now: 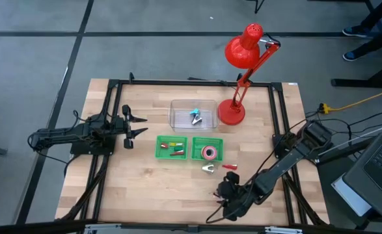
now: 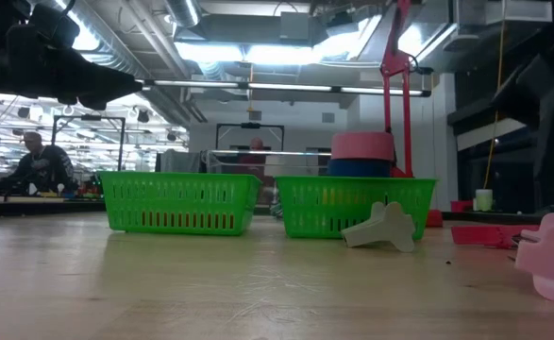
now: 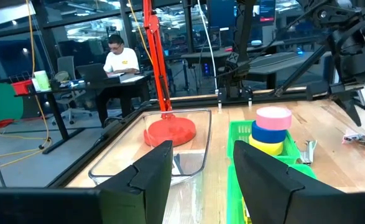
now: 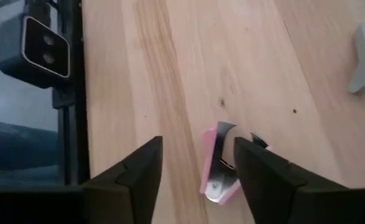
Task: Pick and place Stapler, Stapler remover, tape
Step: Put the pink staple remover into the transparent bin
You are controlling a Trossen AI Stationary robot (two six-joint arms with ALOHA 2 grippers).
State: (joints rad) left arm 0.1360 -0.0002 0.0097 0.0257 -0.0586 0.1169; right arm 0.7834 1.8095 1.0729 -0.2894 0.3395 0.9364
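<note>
right gripper (image 4: 194, 163) hangs half open over a pink staple remover (image 4: 221, 163) on the desk (image 4: 170, 74), apparently not touching; left gripper (image 3: 201, 171) waits open near the green baskets (image 1: 172, 147).

Grey floor (image 1: 34, 58) w/ dark seams, bright ceiling lights (image 2: 248, 52), desks, seated person (image 3: 121, 62) at bkgd desk
</note>
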